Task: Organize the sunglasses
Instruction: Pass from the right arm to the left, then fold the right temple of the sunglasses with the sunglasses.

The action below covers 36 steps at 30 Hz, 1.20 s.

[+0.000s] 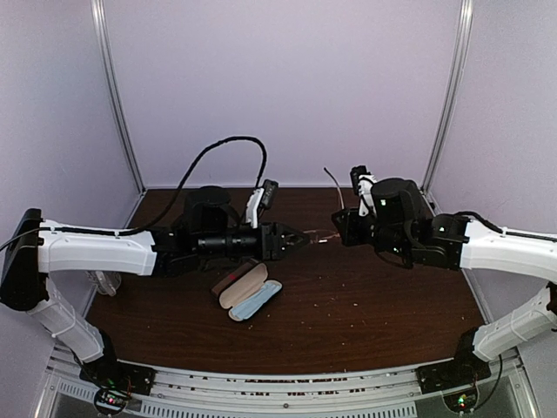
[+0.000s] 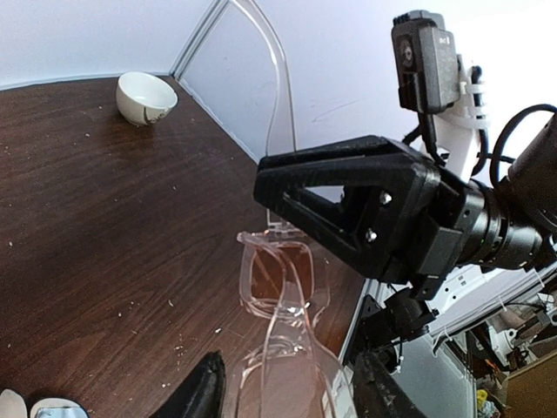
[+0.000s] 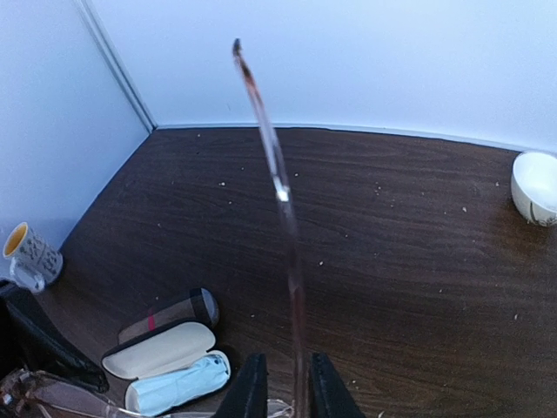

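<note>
One pair of sunglasses hangs above the table between my two grippers. In the left wrist view its pale pinkish frame runs out from between my left fingers, and my left gripper's fingers stand wide apart, with the folded frame end between them. In the top view, my right gripper faces it from the right. In the right wrist view one slim temple arm rises straight up from between the fingers of the right gripper. Those jaws stand a little apart, with the temple against one finger and a gap on the other side. No second pair shows.
An open case with a cream lid and light-blue lining lies left of centre, beside a brown striped case. A white bowl sits at the far right corner. A patterned mug stands by the left wall.
</note>
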Motion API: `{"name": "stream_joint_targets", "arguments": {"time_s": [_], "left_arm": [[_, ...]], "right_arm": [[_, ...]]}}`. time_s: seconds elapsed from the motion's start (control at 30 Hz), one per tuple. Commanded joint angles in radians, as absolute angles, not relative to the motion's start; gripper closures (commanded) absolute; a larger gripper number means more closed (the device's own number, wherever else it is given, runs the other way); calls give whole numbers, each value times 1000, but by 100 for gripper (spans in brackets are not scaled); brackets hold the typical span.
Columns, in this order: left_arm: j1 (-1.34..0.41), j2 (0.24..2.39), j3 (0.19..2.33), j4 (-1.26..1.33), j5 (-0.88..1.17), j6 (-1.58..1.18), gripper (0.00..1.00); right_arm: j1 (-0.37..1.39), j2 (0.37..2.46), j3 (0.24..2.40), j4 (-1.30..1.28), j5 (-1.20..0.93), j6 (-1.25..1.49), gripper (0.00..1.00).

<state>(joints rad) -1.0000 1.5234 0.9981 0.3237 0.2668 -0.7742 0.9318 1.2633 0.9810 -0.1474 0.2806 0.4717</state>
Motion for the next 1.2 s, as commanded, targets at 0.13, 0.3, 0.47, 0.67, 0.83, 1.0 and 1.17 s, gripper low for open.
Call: {"name": "stream_joint_targets", "arguments": {"time_s": [0.13,0.3,0.47,0.67,0.83,1.0,1.17], "left_arm": [[-996,1531,1028,295,281,-633,77],[-989,1543,1037,260,274,-577,77],[-974,1556,1035,241,277,-511,77],[-968,1562,1046,170,224,-391,78],[-965,1551,1013,167,184,-338,79],[-964,1535,968,204,192,-305,79],[-965,1523,939,216,190,-267,80]], "right_arm": [[933,1232,998,-189,240,416,53],[913,1178,999,-227,163,382,42],[843,1093,969,-252,-1,369,34],[752,1020,954,-280,-166,374,32],[664,979,963,-269,-195,434,33],[590,987,995,-302,-138,486,36],[538,1039,977,-300,-156,565,39]]}}
